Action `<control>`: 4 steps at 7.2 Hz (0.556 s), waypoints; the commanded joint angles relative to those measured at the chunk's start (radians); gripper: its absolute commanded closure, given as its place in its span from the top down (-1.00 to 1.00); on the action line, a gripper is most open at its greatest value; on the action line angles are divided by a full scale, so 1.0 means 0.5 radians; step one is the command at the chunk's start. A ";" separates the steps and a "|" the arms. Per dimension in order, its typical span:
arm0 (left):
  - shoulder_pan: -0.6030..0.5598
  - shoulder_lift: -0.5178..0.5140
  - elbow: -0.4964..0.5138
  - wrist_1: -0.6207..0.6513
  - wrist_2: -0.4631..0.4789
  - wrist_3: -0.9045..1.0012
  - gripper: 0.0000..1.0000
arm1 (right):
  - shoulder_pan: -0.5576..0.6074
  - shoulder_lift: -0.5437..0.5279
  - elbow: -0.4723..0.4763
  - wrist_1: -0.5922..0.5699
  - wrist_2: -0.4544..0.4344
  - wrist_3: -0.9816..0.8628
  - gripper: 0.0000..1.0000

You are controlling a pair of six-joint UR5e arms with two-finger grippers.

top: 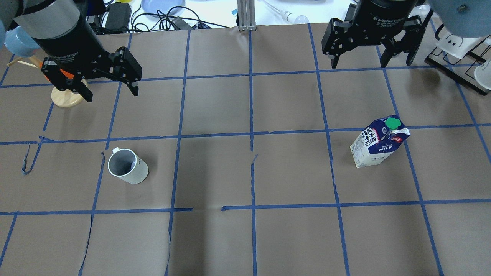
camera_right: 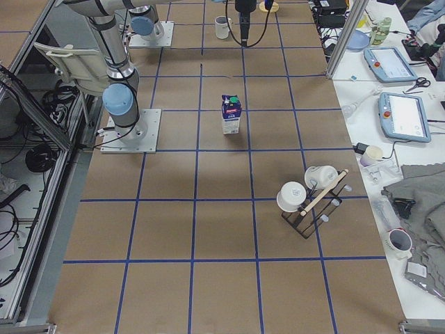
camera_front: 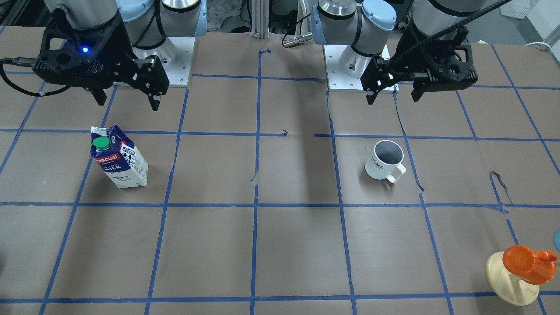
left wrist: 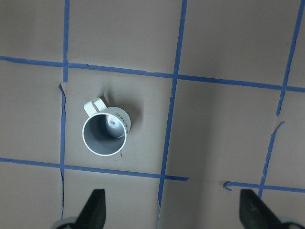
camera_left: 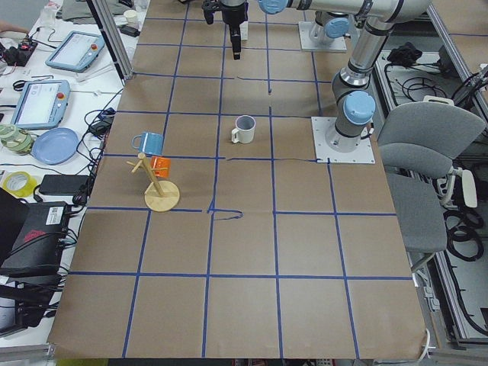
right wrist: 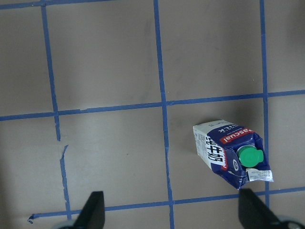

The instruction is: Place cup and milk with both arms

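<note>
**Both grippers wide open and empty above the tabletop**

Seen from overhead, the left gripper [top: 112, 96] hangs above the far left part of the tabletop [top: 291, 172]. Its fingers are spread wide, and it holds and touches nothing. Nearer the robot, the cup [top: 128, 167] stands upright on the tabletop. It is well apart from that gripper and its handle points away from the robot.

Across on the right half, the milk [top: 378, 143] stands upright with its green cap on top, close to a blue tape line [top: 441, 125]. The right gripper [right wrist: 172, 213] hovers at the far right edge. It too is spread wide and empty, clear of the milk, which shows ahead of its fingers in the wrist view.
</note>
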 commanded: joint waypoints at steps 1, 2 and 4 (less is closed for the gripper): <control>-0.001 0.011 -0.007 -0.009 0.000 0.000 1.00 | 0.000 0.000 0.000 0.000 0.000 0.000 1.00; -0.001 0.008 -0.008 -0.006 0.000 -0.004 1.00 | 0.000 0.000 0.000 0.000 -0.004 0.003 1.00; -0.001 0.002 -0.008 -0.009 -0.012 -0.004 1.00 | 0.000 0.000 0.000 0.000 -0.004 0.000 1.00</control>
